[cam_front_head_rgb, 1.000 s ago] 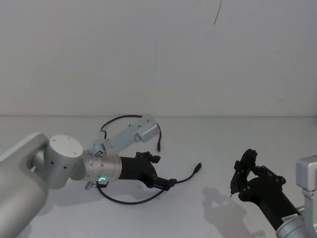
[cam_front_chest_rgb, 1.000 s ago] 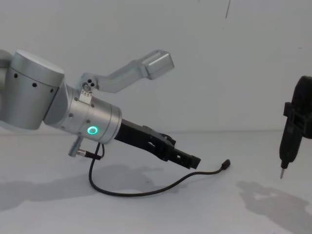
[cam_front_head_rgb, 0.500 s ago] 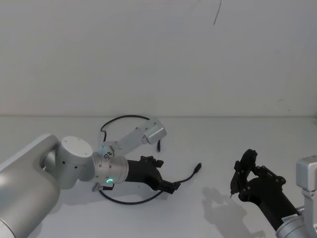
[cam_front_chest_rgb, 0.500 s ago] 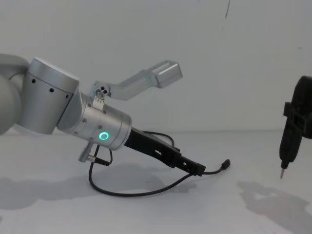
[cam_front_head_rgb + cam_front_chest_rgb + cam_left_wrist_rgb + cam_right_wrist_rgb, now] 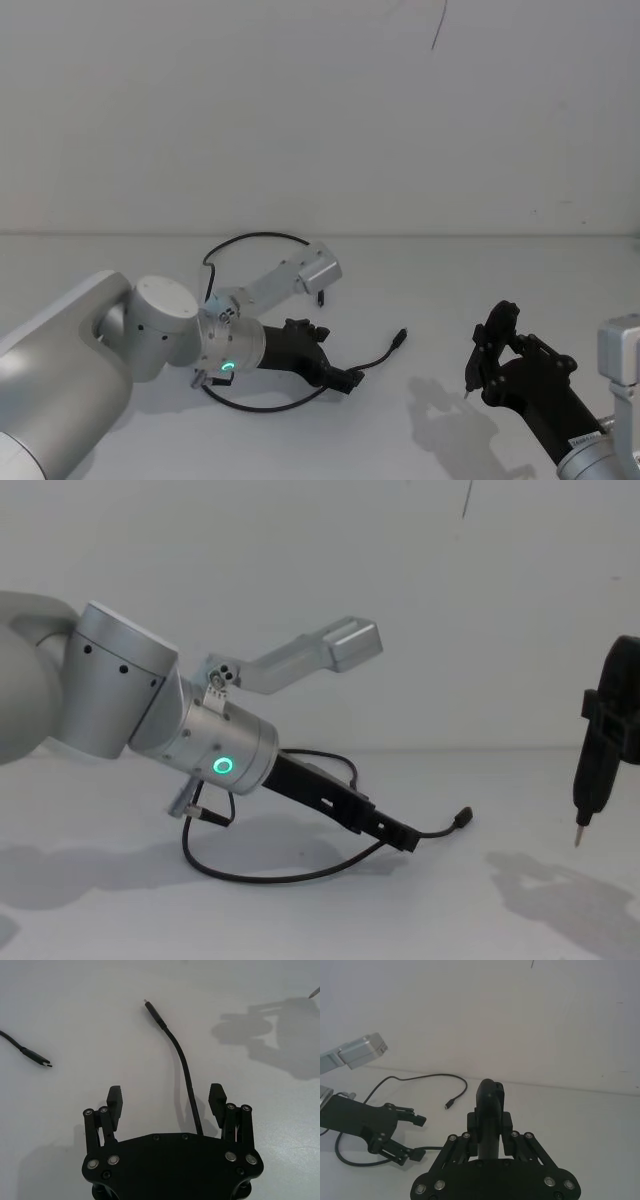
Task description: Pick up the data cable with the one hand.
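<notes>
The data cable [image 5: 262,404] is a thin black cord lying in a loose loop on the white table [image 5: 450,290], with one plug [image 5: 399,338] pointing right. My left gripper [image 5: 335,356], black with a green ring on its silver wrist, hangs low over the cable's near stretch. In the left wrist view the gripper [image 5: 165,1097] is open and the cable [image 5: 182,1060] runs between its fingers [image 5: 114,1097], closer to one finger. The cable's other plug [image 5: 44,1062] lies off to the side. My right gripper [image 5: 495,350] is parked at the right, shut on a slim black tool [image 5: 490,1110] with a metal tip [image 5: 578,840].
A silver camera bracket [image 5: 330,650] sticks up from the left wrist. The cable's far loop [image 5: 255,238] lies near the back wall. The right gripper's shadow [image 5: 450,420] falls on bare table between the two arms.
My left gripper has moved forward and down toward the table, closing in over the cable's near stretch. The right arm has not moved.
</notes>
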